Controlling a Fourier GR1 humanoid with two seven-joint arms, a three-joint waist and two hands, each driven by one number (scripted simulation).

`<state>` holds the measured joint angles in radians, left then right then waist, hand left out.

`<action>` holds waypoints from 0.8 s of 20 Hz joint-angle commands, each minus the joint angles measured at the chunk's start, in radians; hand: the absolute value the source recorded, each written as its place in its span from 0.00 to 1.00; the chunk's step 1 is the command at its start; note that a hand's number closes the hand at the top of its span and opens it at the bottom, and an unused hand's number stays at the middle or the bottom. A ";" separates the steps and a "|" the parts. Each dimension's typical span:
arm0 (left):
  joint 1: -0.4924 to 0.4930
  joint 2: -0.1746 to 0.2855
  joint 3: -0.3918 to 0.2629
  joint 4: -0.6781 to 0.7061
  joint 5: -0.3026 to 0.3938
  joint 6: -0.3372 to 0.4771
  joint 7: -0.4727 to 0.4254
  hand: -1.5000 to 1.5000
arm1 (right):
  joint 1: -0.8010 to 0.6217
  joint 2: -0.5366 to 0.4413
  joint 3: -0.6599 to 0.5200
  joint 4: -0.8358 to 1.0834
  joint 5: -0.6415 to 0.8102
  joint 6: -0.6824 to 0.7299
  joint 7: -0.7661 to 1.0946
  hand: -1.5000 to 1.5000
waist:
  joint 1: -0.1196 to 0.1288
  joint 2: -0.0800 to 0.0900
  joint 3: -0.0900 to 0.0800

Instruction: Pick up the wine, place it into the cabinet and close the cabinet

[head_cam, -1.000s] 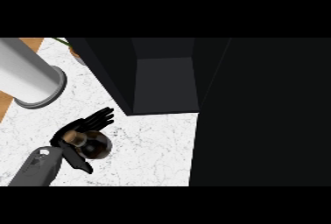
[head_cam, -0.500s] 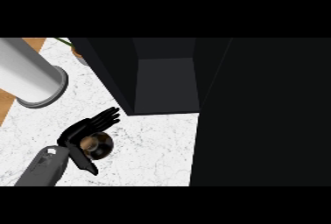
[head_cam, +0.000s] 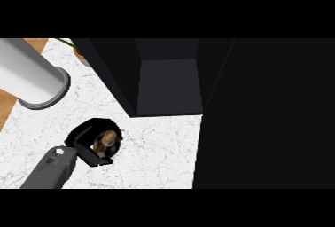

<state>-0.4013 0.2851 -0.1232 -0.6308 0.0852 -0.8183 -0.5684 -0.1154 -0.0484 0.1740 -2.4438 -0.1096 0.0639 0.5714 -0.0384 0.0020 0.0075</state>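
Note:
The wine bottle (head_cam: 107,140) stands on the white marble counter (head_cam: 157,150), seen from above as a small brown and dark round top. My left hand (head_cam: 83,133) is curled round it, and the black fingers hide most of the bottle. The dark cabinet (head_cam: 167,84) stands just beyond and to the right of the hand, with its inside open toward me. A broad black panel (head_cam: 268,115), probably the cabinet's open door, fills the right side of the view. My right hand does not show.
A large grey cylinder (head_cam: 33,75) stands on the counter at the upper left. A small potted plant (head_cam: 79,52) peeks out behind the cabinet's left corner. Wood (head_cam: 8,111) shows past the counter's left edge.
The left hand's fingers were spread beside the bottle; now they are curled round it. The hand has shifted slightly right, toward the cabinet.

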 commanded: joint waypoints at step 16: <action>0.131 -0.145 0.328 0.038 0.338 0.449 -0.116 1.00 | 0.051 -0.022 -0.043 -0.034 -0.003 0.007 -0.003 0.00 | 0.054 -0.006 -0.007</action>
<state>-0.3280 0.1984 0.1002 -0.6136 0.3532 -0.5229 -0.6069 -0.0834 -0.0603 0.1442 -2.4447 -0.1006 0.0659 0.5599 0.0085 -0.0065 0.0055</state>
